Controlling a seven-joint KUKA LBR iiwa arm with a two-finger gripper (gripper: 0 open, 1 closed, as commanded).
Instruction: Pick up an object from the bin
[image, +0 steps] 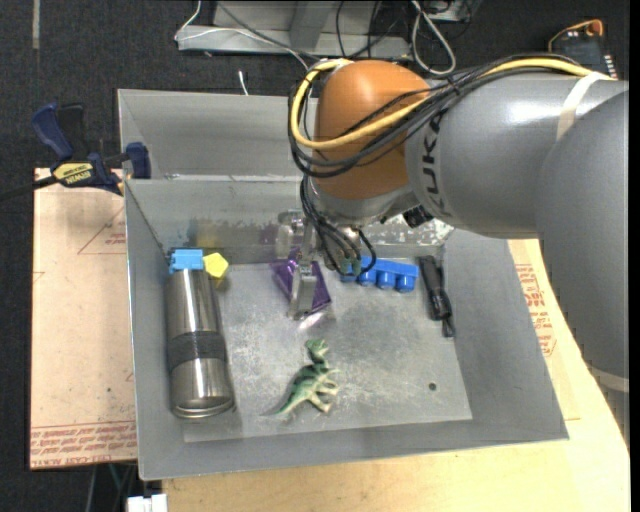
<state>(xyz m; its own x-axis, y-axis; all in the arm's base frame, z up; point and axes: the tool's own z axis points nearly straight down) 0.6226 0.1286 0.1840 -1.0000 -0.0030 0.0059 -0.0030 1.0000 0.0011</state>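
Gripper (303, 280), poised low against the purple block (318, 292) mid-bin (400, 350), likely placed to seize it; clenched or released, I cannot tell.

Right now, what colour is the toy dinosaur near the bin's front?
The dinosaur is green, clearest in the camera view.

Silver-grey, rounded arm casing (520, 150) lettered KUKA (427, 160) in black; carries a glossy orange wrist dome (365, 125), looped by yellow and black cables (400, 100).

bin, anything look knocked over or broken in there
Nothing looks broken or spilled. The steel flask lies on its side along the bin's left wall, and the green toy dinosaur lies flat near the front; ordinary loose clutter.
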